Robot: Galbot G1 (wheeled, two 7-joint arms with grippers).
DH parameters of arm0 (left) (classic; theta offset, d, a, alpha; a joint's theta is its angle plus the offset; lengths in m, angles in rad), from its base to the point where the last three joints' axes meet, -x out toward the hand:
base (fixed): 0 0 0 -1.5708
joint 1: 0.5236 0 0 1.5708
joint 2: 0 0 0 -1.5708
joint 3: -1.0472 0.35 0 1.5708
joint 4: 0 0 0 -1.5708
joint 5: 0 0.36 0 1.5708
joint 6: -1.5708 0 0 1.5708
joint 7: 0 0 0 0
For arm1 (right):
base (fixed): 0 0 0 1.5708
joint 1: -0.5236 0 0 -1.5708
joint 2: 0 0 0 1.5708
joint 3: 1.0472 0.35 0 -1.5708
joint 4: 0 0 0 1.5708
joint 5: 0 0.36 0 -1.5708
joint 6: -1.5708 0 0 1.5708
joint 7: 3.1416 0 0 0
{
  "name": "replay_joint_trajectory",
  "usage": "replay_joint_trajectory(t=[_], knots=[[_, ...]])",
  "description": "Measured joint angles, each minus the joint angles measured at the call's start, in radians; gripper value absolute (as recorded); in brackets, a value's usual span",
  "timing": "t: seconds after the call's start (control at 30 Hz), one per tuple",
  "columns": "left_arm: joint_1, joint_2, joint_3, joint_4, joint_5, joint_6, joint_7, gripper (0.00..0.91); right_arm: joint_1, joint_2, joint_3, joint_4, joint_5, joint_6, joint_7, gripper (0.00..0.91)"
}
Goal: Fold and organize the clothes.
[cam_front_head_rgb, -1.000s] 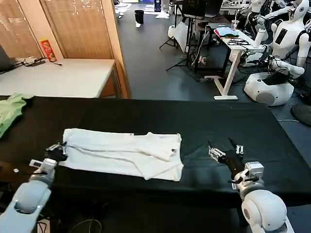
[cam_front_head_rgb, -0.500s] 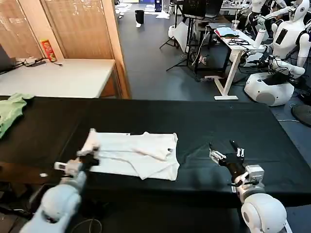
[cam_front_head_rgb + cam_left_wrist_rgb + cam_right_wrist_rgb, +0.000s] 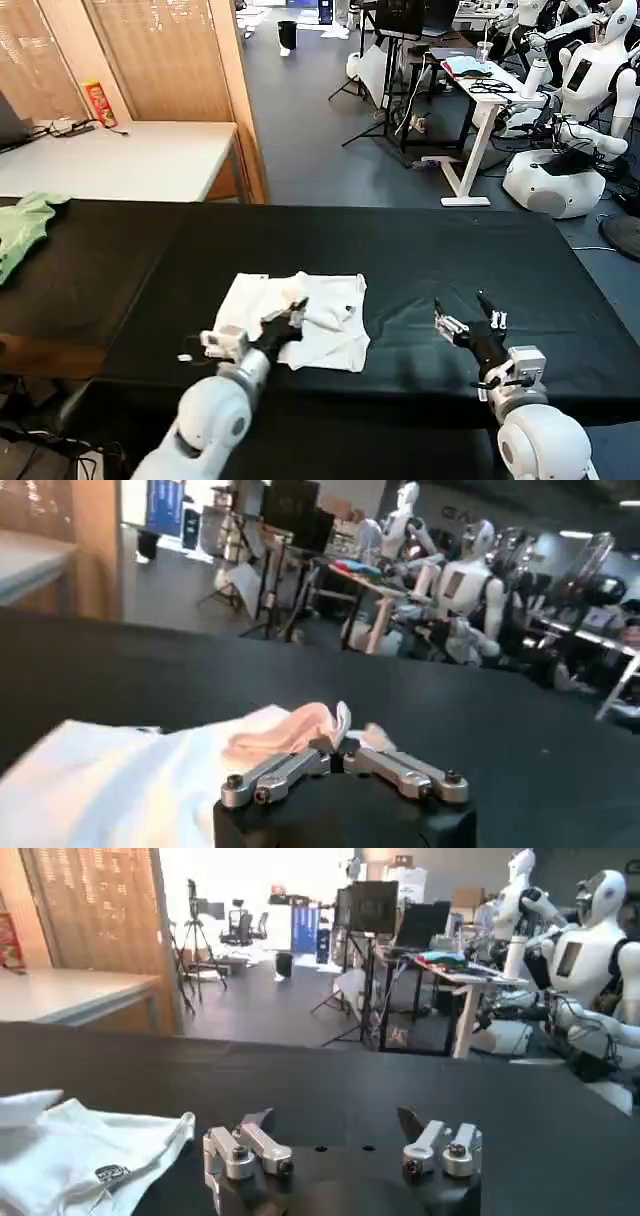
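The white T-shirt (image 3: 330,322) lies bunched on the black table (image 3: 450,250), its left part doubled over toward the right. My left gripper (image 3: 292,316) is over the shirt's middle, shut on a pinch of its fabric. In the left wrist view the left gripper (image 3: 336,744) has its jaws closed on a raised fold of the shirt (image 3: 120,775). My right gripper (image 3: 470,322) rests open on the cloth to the right of the shirt, apart from it. The right wrist view has the right gripper (image 3: 335,1120) with nothing in it and the shirt (image 3: 85,1143) off to one side.
A light green garment (image 3: 22,225) lies at the table's far left edge. A white table (image 3: 130,160) with a red can (image 3: 97,102) stands behind. Other robots and desks fill the room at the back right.
My left gripper has carried the shirt's left end rightward across the table, doubling the shirt over itself into a shorter shape. The right gripper has barely moved.
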Motion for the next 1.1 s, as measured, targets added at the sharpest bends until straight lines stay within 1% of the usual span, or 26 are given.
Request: replay_joint_trajectory(t=[0.13,0.3,0.33,0.37,0.6,0.8,0.97,1.1], knots=[[-0.012,-0.04,0.033,0.016,0.011,-0.008,0.002,0.0,0.0,0.007,-0.009,-0.003,-0.011,0.0,0.0,0.878],[-0.017,-0.067,0.056,0.049,0.073,-0.028,0.014,0.0,0.001,0.009,-0.016,0.002,-0.015,0.0,0.0,0.878],[-0.016,-0.069,0.058,0.055,0.082,-0.034,0.019,0.478,0.002,0.009,-0.017,0.001,-0.015,0.0,0.0,0.878],[-0.015,-0.071,0.06,0.061,0.092,-0.041,0.023,0.878,0.002,0.009,-0.018,0.001,-0.016,0.0,0.0,0.878],[-0.018,-0.105,0.083,0.096,0.093,-0.063,0.03,0.878,0.005,0.023,-0.043,-0.008,-0.041,0.001,-0.006,0.878],[-0.011,-0.177,0.117,0.133,0.037,-0.064,0.026,0.878,0.02,0.018,-0.08,-0.021,-0.041,0.012,-0.031,0.878],[-0.024,-0.189,0.123,0.102,0.127,-0.079,0.045,0.878,0.043,-0.003,-0.109,-0.035,-0.017,0.013,-0.05,0.878],[-0.04,-0.125,0.088,0.055,0.185,-0.117,0.067,0.878,0.076,-0.024,-0.148,-0.055,-0.019,0.006,-0.061,0.878]])
